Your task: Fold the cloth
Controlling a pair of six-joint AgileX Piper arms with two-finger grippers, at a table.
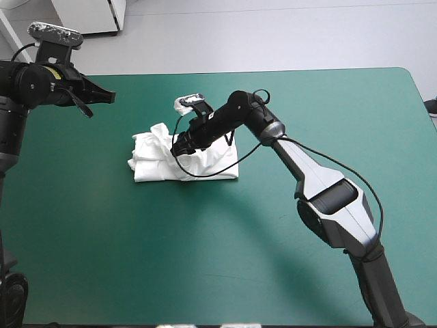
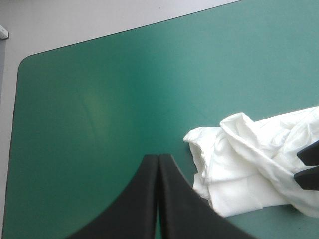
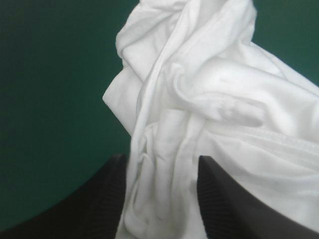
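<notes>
Black fingers of the right gripper (image 3: pixel 162 160) are set apart w/ a ridge of the crumpled white T-shirt (image 3: pixel 214 99) between them, mid-table on the teal-green cover (image 1: pixel 102 239), while the left gripper (image 2: pixel 158 158) is raised aside, fingers pressed together, so folding is judged nearly done: only the crumpled top left to tidy.

On my feed the L arm (image 1: pixel 27 82) is held high at my far left, wrist level, pointing to the right. The L gripper (image 1: pixel 101 96) (image 2: pixel 158 157) is closed, both black fingers (image 2: pixel 142 199) meeting in one pointed arch. The R arm (image 1: pixel 328 191) comes in from near right, forearm running up and fwd to a bent elbow, then the wrist angles down and leftward. The R gripper (image 1: pixel 181 145) (image 3: pixel 162 160) sits low, its fingers (image 3: pixel 99 199) standing apart, bases wide.
</notes>
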